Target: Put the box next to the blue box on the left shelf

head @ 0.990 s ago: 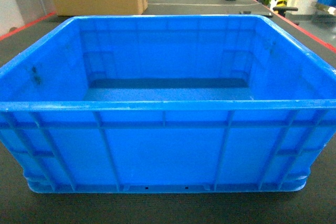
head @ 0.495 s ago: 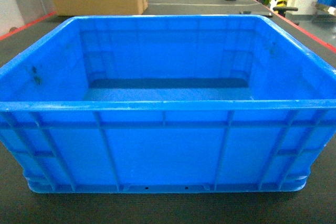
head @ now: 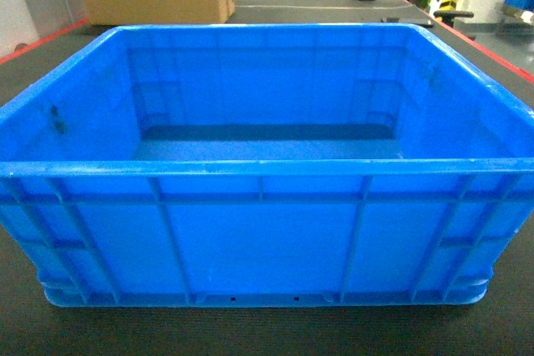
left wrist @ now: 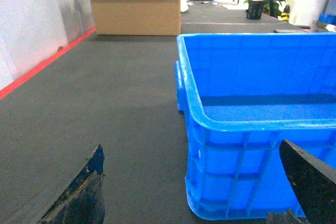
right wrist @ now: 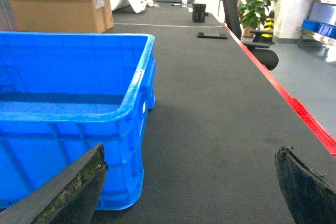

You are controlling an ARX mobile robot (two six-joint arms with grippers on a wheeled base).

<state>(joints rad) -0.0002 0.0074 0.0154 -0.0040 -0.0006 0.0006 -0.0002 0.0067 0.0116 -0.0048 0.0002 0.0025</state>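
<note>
The box [head: 259, 164] is sitting on the dark mat [left wrist: 105, 103] (its inside bare), while the left gripper [left wrist: 194, 192] and right gripper [right wrist: 189, 192] are hovering with fingers spread wide at its near left and right corners, touching nothing.

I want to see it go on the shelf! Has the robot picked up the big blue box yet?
Not yet. The box sits on the dark floor mat, empty. The left gripper and right gripper are open at its two near corners, not touching it. Gripping, lifting and carrying it to the shelf are all left; a shelf shows in the background at the far right.
</note>
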